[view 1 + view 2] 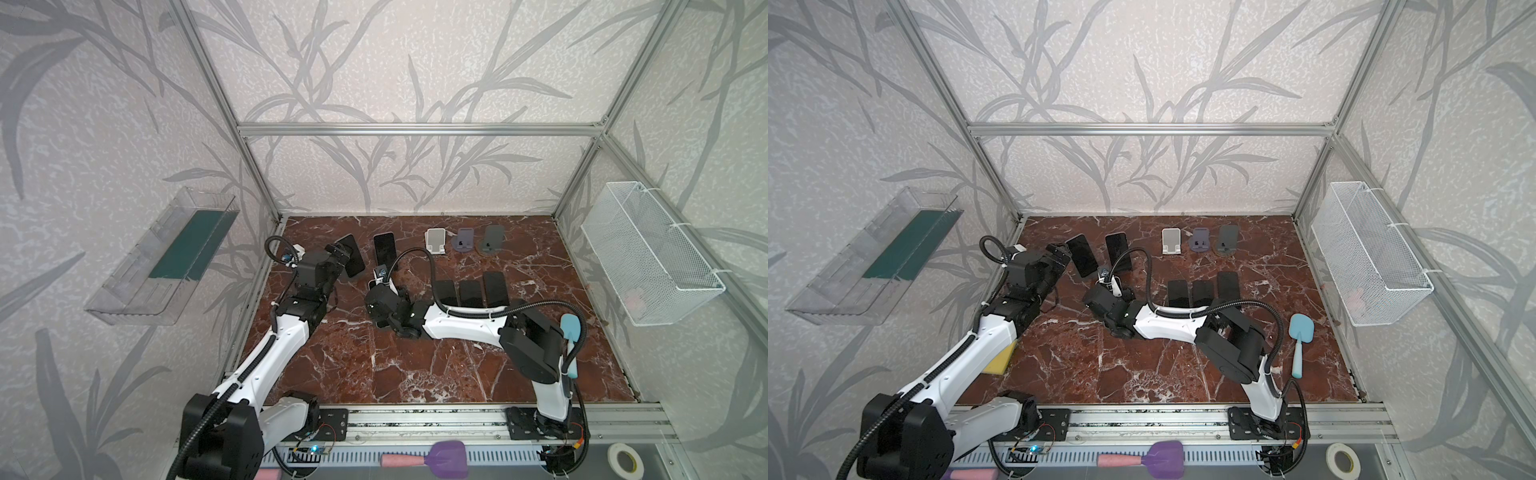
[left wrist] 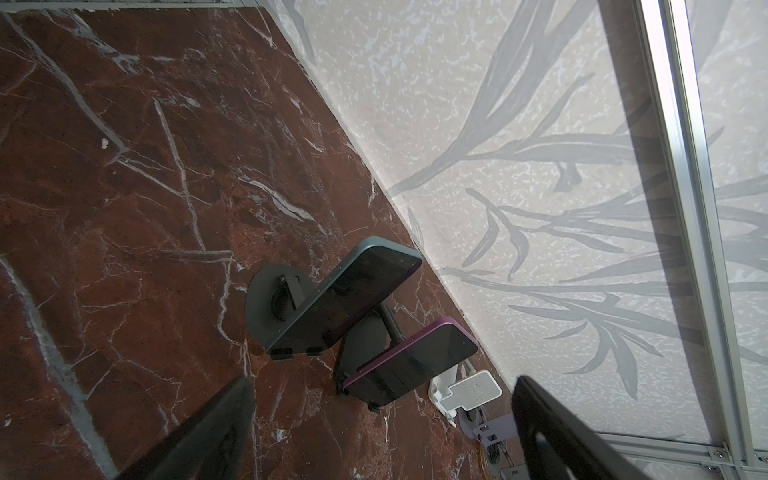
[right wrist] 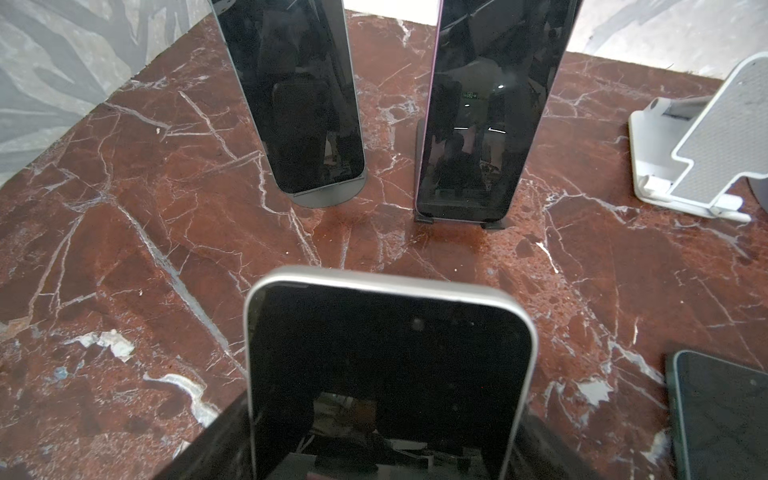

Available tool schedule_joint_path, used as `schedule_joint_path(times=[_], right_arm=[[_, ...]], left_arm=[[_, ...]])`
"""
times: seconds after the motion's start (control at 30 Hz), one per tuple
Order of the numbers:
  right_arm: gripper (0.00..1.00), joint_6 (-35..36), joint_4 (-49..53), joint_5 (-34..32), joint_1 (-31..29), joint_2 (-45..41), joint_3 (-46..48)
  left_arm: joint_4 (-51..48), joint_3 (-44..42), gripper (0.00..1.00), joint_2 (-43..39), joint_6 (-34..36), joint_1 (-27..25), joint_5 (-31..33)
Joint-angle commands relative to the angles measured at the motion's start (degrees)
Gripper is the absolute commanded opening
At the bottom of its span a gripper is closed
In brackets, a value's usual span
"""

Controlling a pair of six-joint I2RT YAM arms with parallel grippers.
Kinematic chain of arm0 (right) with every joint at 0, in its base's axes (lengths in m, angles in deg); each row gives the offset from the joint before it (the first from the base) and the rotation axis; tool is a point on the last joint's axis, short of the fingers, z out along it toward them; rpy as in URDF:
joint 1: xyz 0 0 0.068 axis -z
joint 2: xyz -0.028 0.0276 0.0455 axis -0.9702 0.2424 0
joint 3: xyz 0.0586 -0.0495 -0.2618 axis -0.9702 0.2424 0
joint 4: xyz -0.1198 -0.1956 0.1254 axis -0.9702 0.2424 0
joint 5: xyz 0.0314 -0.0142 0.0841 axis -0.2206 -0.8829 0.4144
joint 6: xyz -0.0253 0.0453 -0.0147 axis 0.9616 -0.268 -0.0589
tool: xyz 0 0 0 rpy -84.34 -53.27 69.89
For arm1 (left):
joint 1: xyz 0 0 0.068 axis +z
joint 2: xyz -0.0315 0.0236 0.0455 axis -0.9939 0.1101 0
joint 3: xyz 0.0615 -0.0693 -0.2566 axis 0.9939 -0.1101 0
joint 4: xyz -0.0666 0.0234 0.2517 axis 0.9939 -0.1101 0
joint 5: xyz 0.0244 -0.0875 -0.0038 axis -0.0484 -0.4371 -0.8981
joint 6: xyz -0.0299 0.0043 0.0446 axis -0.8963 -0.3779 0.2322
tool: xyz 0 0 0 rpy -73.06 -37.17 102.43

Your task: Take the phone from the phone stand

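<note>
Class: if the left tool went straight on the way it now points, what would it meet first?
Probably the dark teal-edged phone leaning on the round grey stand, just ahead of the open left tool. Depth is unclear; the purple-edged phone beside it might come first.

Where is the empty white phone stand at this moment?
In both top views the white phone stand stands near the back wall, between a propped phone on its left and a lilac stand on its right.

Red-brown, white-veined marble table (image 3: 124,249), purple-edged phone (image 3: 478,124), silver-rimmed phone (image 3: 386,374), white stand (image 3: 706,141), pale grey-leafed wallpaper (image 1: 374,62).
</note>
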Motion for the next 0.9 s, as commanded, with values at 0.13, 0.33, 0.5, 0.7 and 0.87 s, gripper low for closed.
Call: schedule_joint_path(times=[0.13,0.33,0.5,0.7,0.87], right_arm=[[0.8,0.7,-4.8,2.9,0.4,-4.0,2.6],[0.78,1.1,-6.2,3.6,0.4,-5.4,3.3],[0.77,1.4,-7.4,3.3,0.4,-6.1,4.3],[0.81,1.7,-5.8,3.5,0.4,-4.6,3.3],[0.9,2.5,-3.9,2.6,0.5,-2.6,1.2]], left_arm=[[1.1,1.5,0.97,0.3,-0.7,0.3,-0.3],[1.3,1.4,0.97,0.2,-0.6,0.3,-0.4],[1.6,1.4,0.97,0.4,-0.7,0.3,-1.1],[1.7,1.4,0.97,0.6,-0.7,0.3,-1.4],[1.8,1.4,0.97,0.7,-0.7,0.3,-1.5]])
